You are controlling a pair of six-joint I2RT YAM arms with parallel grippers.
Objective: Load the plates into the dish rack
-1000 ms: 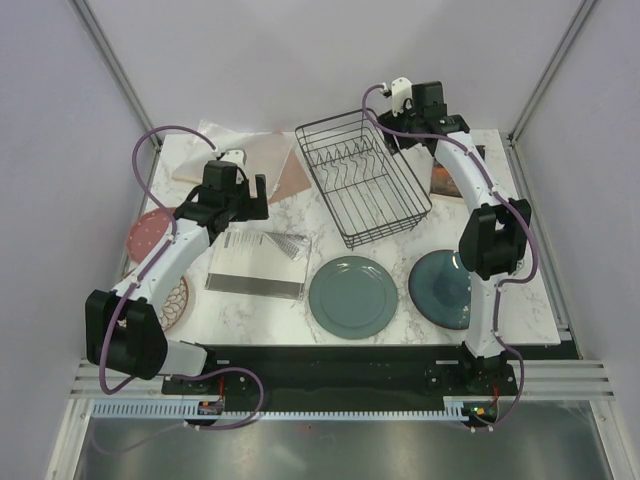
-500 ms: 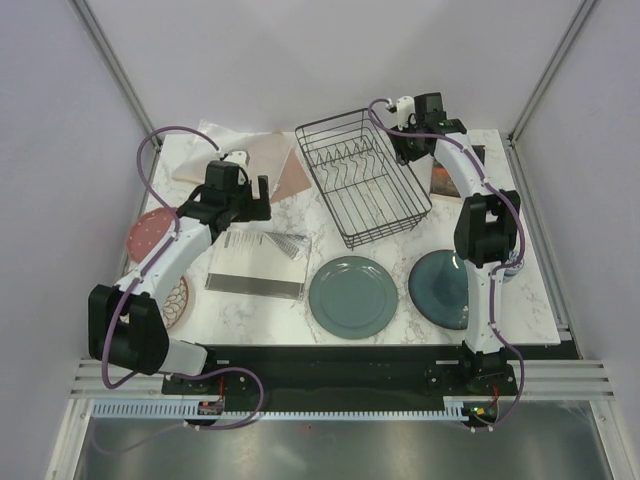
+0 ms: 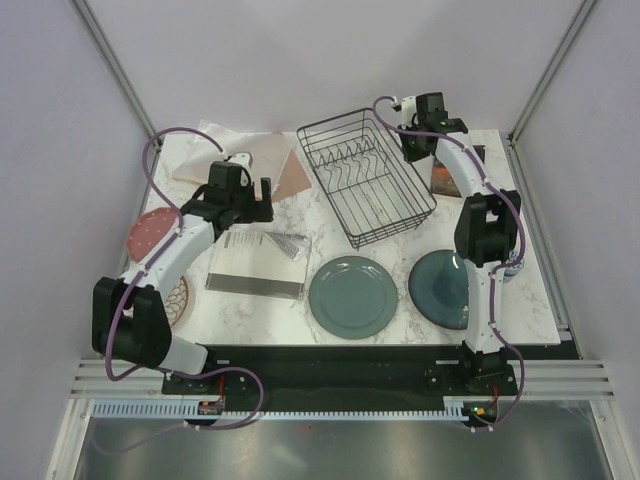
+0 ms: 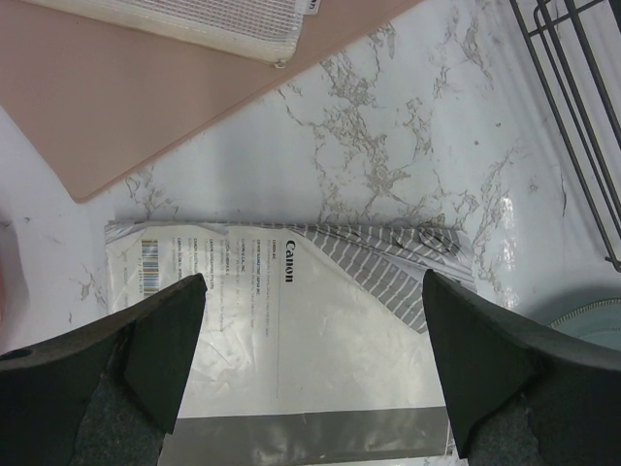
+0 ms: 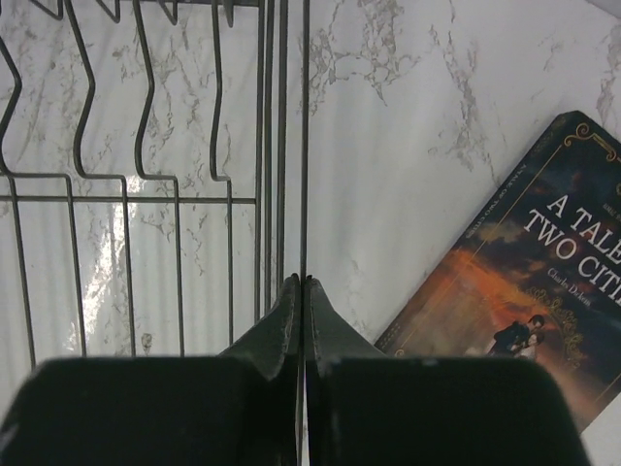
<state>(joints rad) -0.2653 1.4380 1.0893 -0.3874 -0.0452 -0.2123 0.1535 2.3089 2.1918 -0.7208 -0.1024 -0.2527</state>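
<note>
the right gripper (image 5: pixel 303 289) has its 2 fingers pressed together on a thin rim wire of the dish rack (image 5: pixel 281 146), on the long side facing the book (image 5: pixel 514 291). the wire runs straight in between the tips, so this reads as a pinch on the rack rather than an empty close. the rim likely serves as a handle: the rack is light and open, and holding it there would let the arm drag it or steady it, perhaps to square it up nearer the plates. from above, the rack sits skewed on the far part of the table (image 3: pixel 325 215), its tines bare, with no plate loaded yet.

all 5 plates lie flat on the table. the teal-green plate (image 3: pixel 352 297) is at the near middle. the dark blue plate (image 3: pixel 438 288) is just right of it, partly under the right arm, as is a blue-and-white patterned one at the right. the speckled pink plate (image 3: pixel 148 232) and the patterned plate (image 3: pixel 178 300) are at the left edge, the patterned one partly hidden by the left arm.

the left gripper (image 4: pixel 312 282) is spread wide and holds nothing. it hovers over a silver pouch (image 4: pixel 291 369) beside a pink sheet (image 4: pixel 126 87), probably waiting within reach of the 2 left plates.

with a single pinch on such a thin wire, the rack may pivot rather than slide.
</note>
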